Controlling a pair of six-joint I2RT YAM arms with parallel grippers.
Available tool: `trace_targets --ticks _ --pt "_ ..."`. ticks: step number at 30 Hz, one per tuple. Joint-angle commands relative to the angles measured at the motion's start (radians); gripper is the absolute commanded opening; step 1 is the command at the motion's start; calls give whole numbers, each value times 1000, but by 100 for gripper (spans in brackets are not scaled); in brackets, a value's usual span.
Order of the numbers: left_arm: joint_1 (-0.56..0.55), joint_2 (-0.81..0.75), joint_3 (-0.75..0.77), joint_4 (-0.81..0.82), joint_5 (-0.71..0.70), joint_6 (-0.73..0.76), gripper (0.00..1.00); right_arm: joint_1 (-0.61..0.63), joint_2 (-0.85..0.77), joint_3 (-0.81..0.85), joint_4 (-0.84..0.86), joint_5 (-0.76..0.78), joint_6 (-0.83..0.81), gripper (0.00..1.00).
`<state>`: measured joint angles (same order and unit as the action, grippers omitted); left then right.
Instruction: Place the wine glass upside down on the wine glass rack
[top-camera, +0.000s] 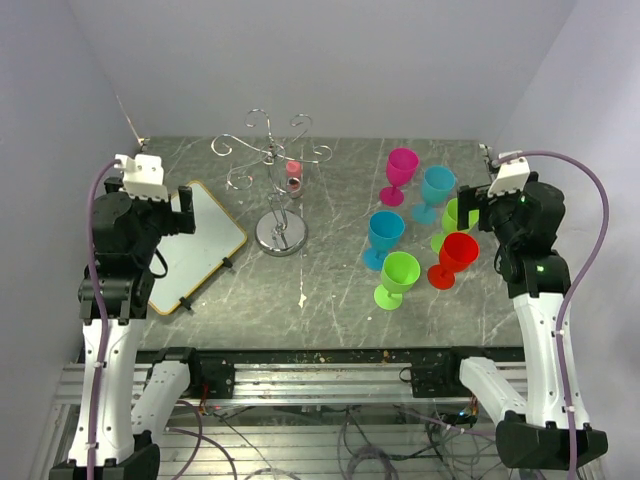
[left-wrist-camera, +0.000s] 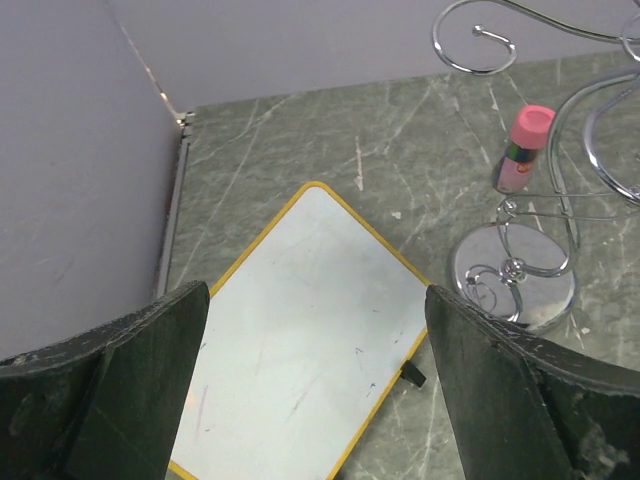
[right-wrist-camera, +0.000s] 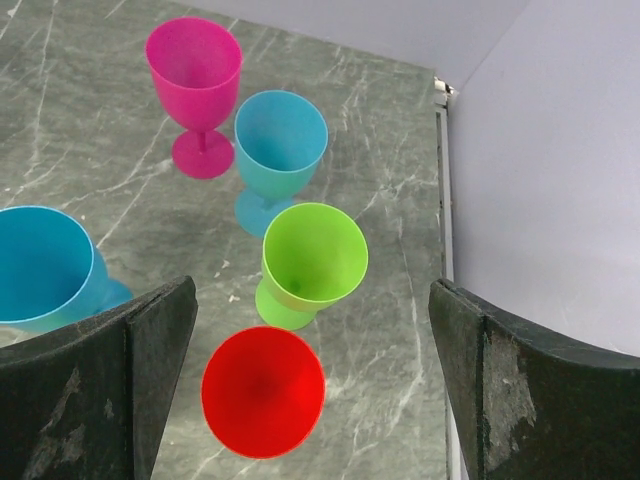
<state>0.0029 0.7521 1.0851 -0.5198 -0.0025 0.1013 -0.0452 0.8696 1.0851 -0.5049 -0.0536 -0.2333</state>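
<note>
- The wine glass rack (top-camera: 278, 200) stands upright on its shiny disc base toward the back of the table. Its scroll arms are bare, so the task looks to be at its very start.
- To the right of the rack stand six plastic glasses, all bowl-up on their feet: a magenta wine glass (top-camera: 401, 172), a far blue wine glass (top-camera: 436, 190), a near blue wine glass (top-camera: 384, 235), a front green wine glass (top-camera: 397, 277), a red wine glass (top-camera: 455, 257) and a back green wine glass (top-camera: 452, 220).
- I cannot tell which glass is meant. Whichever it is will need turning over so its foot can ride on an arm.
- The right gripper (right-wrist-camera: 312, 300) hovers at the far right of the rack, over the red and back green glasses. Its claw is spread wide and empty, likely because this arm is on the side where the glasses are.
- The left gripper (left-wrist-camera: 315, 300) hangs left of the rack above a yellow-edged whiteboard (left-wrist-camera: 300, 330). Its claw is also wide and holds nothing, and it seems parked clear of the work.
- A pink-capped tube (left-wrist-camera: 525, 145) stands just behind the rack's base. It is possibly a glue stick, but too small to be sure.
</note>
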Motion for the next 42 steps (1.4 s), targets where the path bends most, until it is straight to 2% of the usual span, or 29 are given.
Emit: trace_targets --ticks 1,9,16,20,26,36,42 --pt "-5 15 26 54 93 8 99 8 11 40 22 -27 -15 100" --pt "-7 68 61 67 297 32 98 9 79 117 -74 -179 -122 100" --pt "-8 192 222 -27 424 60 96 12 116 171 -132 -298 -164 100" --pt "-70 262 329 -109 464 85 98 13 112 171 -122 -323 -147 100" --pt "-145 366 437 -173 458 36 100 13 118 179 -124 -351 -141 100" --pt "-288 518 549 -245 273 79 100 11 132 205 -154 -336 -148 100" --pt "-322 553 553 -253 154 102 100 6 138 218 -178 -334 -150 100"
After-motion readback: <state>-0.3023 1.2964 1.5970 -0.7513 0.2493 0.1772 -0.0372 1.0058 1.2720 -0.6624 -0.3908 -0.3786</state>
